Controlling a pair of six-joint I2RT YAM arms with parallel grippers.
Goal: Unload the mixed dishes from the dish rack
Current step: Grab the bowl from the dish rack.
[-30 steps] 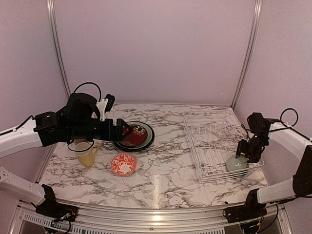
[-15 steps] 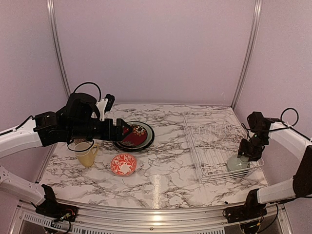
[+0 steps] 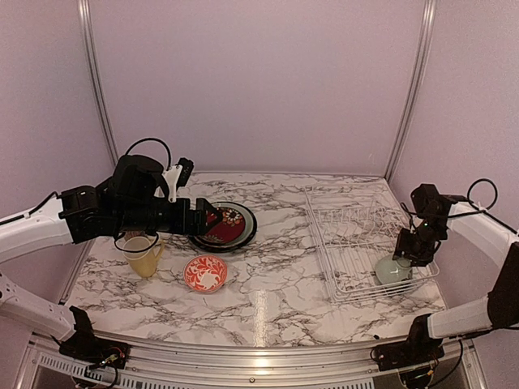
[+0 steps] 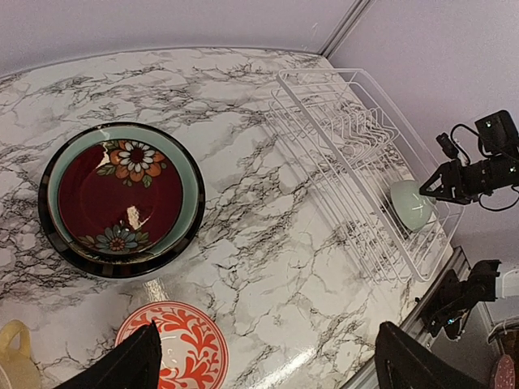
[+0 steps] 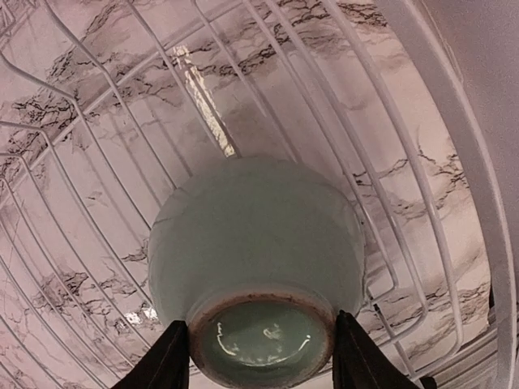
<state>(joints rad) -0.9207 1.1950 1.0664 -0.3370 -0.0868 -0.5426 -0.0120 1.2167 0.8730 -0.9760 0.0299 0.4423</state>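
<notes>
Clamping upturned green bowl (image 5: 255,235): right hand (image 5: 261,340)

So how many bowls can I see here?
2: a red-patterned bowl on the table, left; a pale green bowl upside down in the dish rack. None seems hidden.

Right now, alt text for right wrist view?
An upturned pale green bowl lies in the dish rack, foot ring toward the camera. The right gripper clasps that ring on both sides; marble table shows through the wires.
</notes>
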